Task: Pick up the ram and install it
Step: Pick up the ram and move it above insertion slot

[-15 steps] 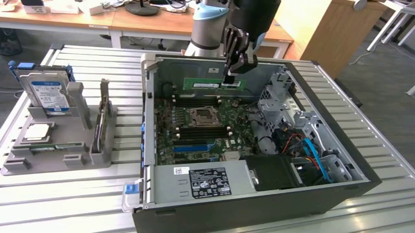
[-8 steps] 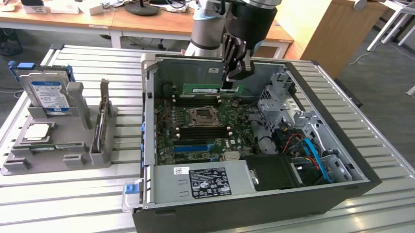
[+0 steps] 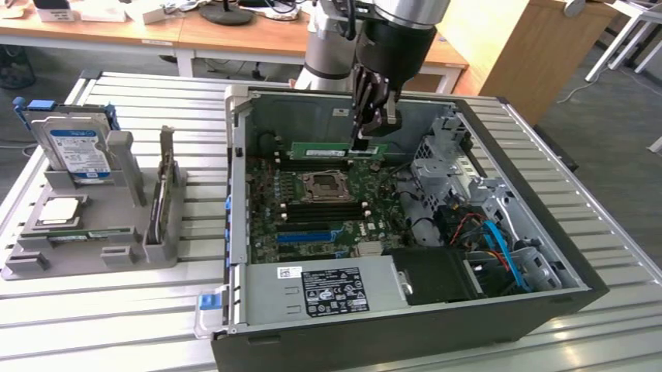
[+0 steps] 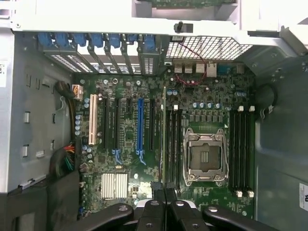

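The ram (image 3: pixel 329 150), a slim green stick with a white sticker, hangs level just above the motherboard (image 3: pixel 310 225) inside the open computer case (image 3: pixel 414 325). My gripper (image 3: pixel 363 144) reaches down from above and is shut on the stick near its end at the exterior view's right. In the wrist view the ram (image 4: pixel 164 139) shows edge-on as a thin line running out from my gripper (image 4: pixel 161 191). It lies beside the black memory slots (image 4: pixel 173 144) next to the CPU socket (image 4: pixel 204 156). Whether it touches a slot I cannot tell.
A grey holder (image 3: pixel 93 248) at the exterior view's left carries a hard drive (image 3: pixel 77 147), a processor (image 3: pixel 59 209) and an upright card (image 3: pixel 163 186). Inside the case are a power supply (image 3: pixel 321 291), drive cages (image 3: pixel 445 155) and blue cables (image 3: pixel 501 248).
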### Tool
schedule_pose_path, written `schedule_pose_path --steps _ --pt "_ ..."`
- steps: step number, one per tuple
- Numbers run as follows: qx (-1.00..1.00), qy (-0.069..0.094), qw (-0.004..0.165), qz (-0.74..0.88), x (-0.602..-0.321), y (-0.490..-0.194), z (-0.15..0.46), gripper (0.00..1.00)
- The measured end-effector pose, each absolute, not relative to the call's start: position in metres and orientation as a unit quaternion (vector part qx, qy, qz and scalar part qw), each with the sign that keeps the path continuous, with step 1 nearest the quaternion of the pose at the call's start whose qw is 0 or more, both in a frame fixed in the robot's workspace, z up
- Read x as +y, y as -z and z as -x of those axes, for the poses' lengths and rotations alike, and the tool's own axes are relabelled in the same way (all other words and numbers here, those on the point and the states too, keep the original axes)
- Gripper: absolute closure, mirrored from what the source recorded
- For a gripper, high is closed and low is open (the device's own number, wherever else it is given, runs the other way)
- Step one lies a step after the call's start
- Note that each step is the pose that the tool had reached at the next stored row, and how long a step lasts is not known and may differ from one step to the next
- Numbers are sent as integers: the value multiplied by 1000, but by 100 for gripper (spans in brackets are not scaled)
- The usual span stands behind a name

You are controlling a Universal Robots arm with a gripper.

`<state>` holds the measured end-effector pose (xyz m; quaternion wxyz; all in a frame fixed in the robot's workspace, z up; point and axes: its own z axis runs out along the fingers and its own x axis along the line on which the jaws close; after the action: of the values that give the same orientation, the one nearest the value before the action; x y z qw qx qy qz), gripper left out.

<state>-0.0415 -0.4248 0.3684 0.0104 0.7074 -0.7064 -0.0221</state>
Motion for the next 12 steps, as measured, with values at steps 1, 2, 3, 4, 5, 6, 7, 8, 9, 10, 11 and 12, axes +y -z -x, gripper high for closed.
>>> schedule_pose_path --steps 1,2,3,4,5,6,7,8,9,10,11,12 --pt "-706 22 10 -707 -425 -367 42 88" --pt "-706 22 10 -707 -425 -365 42 88" --pt "-706 22 10 -707 -425 -363 42 88" --pt "-706 22 10 -707 -425 -361 42 88" --pt "-706 22 10 -707 -425 -359 42 88" --pt "-706 22 11 -707 -425 -358 42 88" --pt "-706 22 10 -707 -425 -356 42 88" --pt "-706 22 10 -707 -425 -354 42 88" --pt "-706 22 10 -707 -425 -353 42 88" --pt "-706 22 10 -707 -425 -351 42 88" --pt "-706 22 10 -707 -425 -349 42 88" --pt "-706 22 10 -707 -425 -348 42 88"
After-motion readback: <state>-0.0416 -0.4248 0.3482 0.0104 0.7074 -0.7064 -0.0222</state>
